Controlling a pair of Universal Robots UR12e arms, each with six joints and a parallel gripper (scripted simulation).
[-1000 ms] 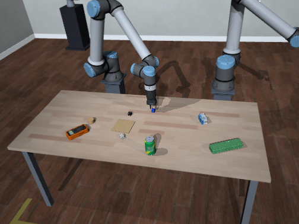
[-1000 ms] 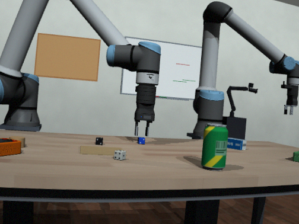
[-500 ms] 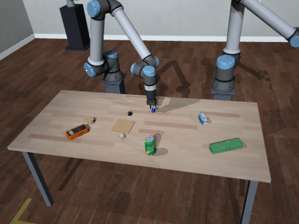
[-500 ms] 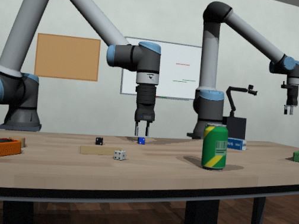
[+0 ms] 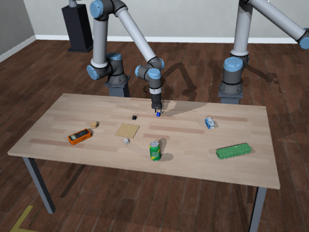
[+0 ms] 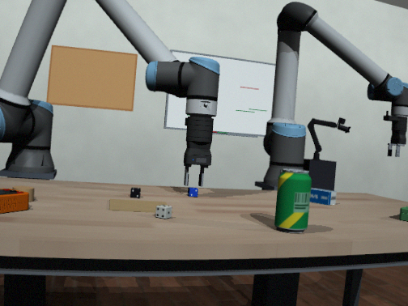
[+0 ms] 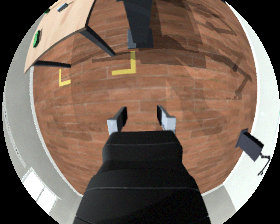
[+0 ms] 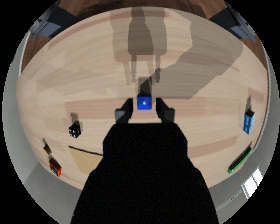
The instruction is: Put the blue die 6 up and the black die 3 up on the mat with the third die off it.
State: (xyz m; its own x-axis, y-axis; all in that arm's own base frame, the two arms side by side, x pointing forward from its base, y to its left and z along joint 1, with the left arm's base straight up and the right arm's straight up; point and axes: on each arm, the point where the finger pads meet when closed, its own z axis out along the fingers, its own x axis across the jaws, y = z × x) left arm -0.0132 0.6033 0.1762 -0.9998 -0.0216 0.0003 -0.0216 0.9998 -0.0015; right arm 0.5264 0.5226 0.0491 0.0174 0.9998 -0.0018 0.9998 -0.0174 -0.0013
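The blue die (image 5: 158,114) (image 6: 193,192) (image 8: 144,103) sits on the table, off the mat. One pip shows on its upper face in the right wrist view. My right gripper (image 5: 158,110) (image 6: 193,184) (image 8: 144,104) is open, pointing down just above the blue die, with nothing held. The black die (image 5: 134,117) (image 6: 135,193) (image 8: 74,130) rests behind the tan mat (image 5: 127,131) (image 6: 133,205) (image 8: 86,162); its top number is too small to tell. The white die (image 5: 126,141) (image 6: 163,211) lies in front of the mat, off it. My left gripper (image 6: 393,150) (image 7: 142,112) is open and empty, away from the table.
A green can (image 5: 155,151) (image 6: 292,201) stands near the table's front. An orange meter (image 5: 80,137) and a small wooden cylinder (image 5: 94,124) lie left of the mat in the top view. A blue-white box (image 5: 209,123) and a green block (image 5: 233,151) lie at the right.
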